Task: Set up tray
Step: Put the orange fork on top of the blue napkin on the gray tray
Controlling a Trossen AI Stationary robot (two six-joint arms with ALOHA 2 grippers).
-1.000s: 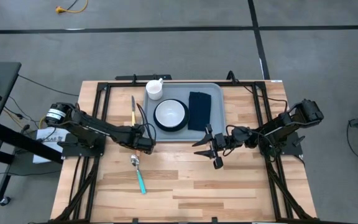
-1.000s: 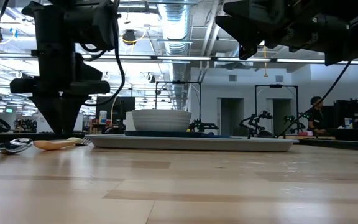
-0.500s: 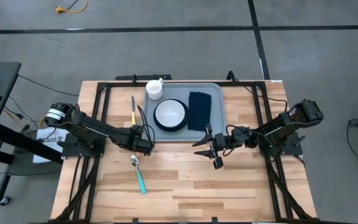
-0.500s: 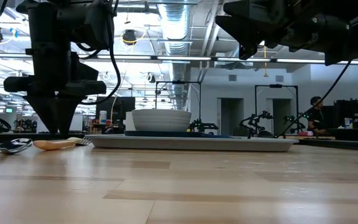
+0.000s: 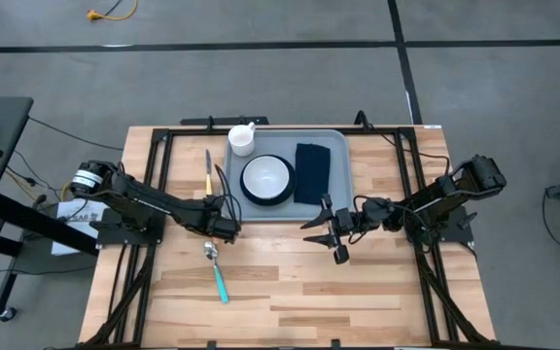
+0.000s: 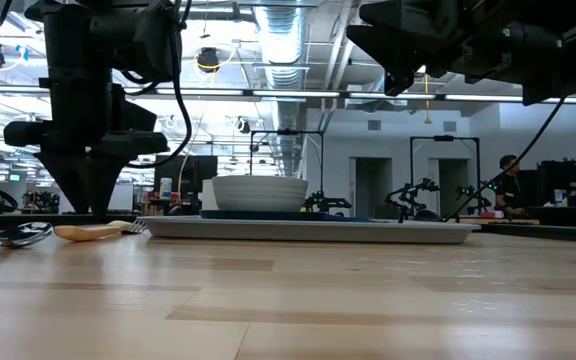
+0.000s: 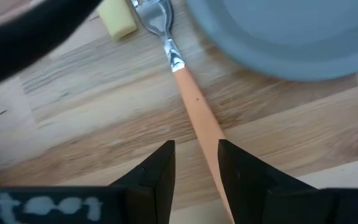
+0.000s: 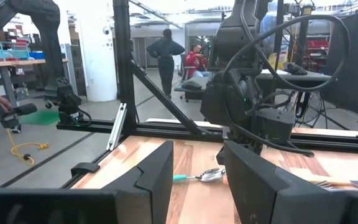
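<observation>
The grey-blue tray [image 5: 336, 146] lies at the table's far middle. It carries a dark teal plate [image 5: 251, 197] with a white bowl [image 5: 266, 177], a white cup [image 5: 242, 139] and a navy napkin [image 5: 311, 172]. An orange-handled fork [image 7: 191, 102] lies on the wood just left of the tray [image 7: 278, 37]. My left gripper [image 7: 196, 152] is open and points down over the fork's handle, with a finger on either side of it; no touch shows. My right gripper [image 5: 331, 233] is open and hovers near the tray's near edge.
A teal-handled spoon [image 5: 218, 272] lies on the wood near the left gripper, toward the near edge. The end of a yellow-handled knife's handle sits by the fork's tines. Black frame rails run along the table's left, right and far sides. People stand in the room beyond.
My left gripper has shifted slightly toward the table's left, still pointing down above the fork.
</observation>
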